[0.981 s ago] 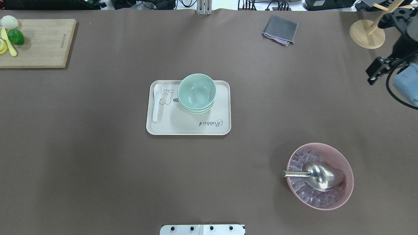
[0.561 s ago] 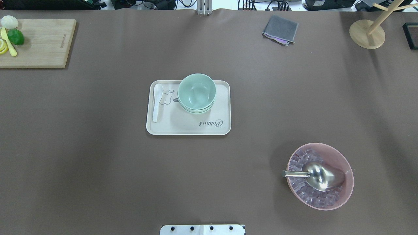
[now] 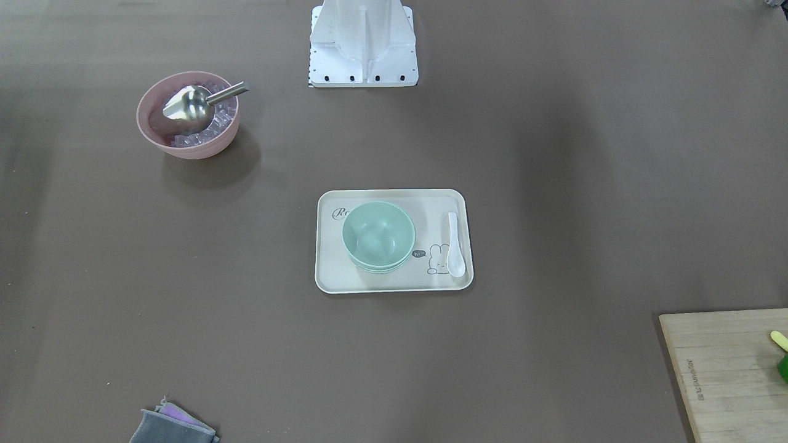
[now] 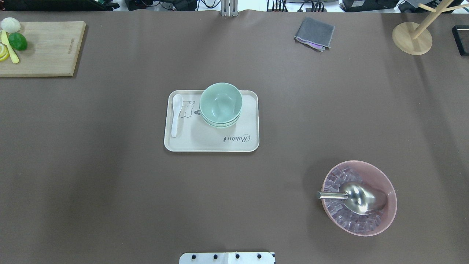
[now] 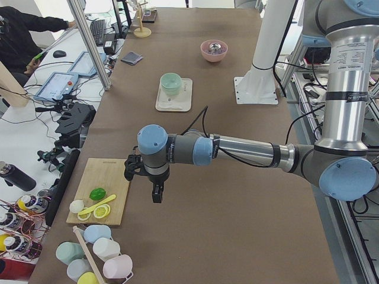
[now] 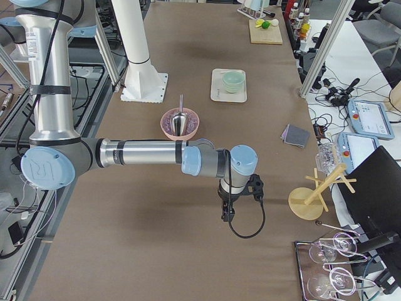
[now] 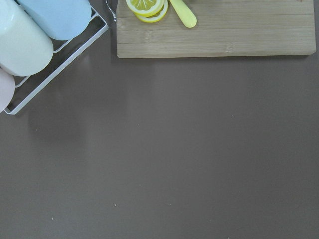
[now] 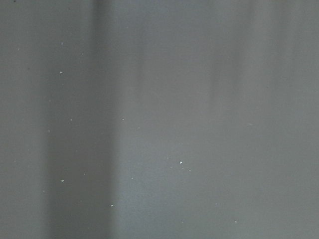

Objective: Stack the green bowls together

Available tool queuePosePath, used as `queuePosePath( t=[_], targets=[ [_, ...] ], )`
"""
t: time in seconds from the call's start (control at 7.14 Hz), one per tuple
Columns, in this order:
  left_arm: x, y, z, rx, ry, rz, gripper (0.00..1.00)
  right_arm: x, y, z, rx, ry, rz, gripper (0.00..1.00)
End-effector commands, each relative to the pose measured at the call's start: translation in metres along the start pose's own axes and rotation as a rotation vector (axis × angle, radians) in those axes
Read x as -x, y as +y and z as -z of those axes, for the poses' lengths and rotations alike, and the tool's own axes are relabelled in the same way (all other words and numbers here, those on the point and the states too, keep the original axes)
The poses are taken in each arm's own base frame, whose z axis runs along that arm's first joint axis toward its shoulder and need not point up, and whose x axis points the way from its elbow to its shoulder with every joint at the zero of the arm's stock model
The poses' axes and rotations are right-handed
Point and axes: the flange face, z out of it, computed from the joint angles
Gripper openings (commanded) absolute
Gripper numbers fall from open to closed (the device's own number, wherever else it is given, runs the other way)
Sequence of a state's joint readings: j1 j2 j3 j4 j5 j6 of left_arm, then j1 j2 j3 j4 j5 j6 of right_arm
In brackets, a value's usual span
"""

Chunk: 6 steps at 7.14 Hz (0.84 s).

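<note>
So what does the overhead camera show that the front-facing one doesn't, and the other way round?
Only overhead: the round wooden stand at top right and lemon slices at the end of the cutting board. Only front-facing: the robot's white pedestal column rising from its base plate. Both: the green bowls stacked on the rabbit tray beside a white spoon, the pink bowl with a metal scoop, the grey cloth and the cutting board.
</note>
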<state>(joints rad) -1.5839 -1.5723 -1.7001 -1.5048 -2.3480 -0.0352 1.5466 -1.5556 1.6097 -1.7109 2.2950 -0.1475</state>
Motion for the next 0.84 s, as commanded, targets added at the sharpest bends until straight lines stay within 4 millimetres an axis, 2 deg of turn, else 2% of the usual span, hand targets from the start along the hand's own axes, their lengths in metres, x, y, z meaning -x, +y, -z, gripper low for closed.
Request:
queuePosePath(
  t=[0.0,0.14,0.7],
  targets=[
    [-0.002,-0.004,0.001,0.0,-0.005,0.0,0.98,0.0,0.003,0.013,-0.013,-0.003,-0.018,1.0],
    [-0.003,-0.005,0.0,0.001,-0.005,-0.001,0.98,0.012,0.006,0.026,0.0,-0.002,-0.032,1.0],
    [0.003,-0.004,-0.005,0.012,-0.004,0.028,0.98,0.014,0.008,0.028,0.008,-0.001,-0.039,1.0]
  ],
)
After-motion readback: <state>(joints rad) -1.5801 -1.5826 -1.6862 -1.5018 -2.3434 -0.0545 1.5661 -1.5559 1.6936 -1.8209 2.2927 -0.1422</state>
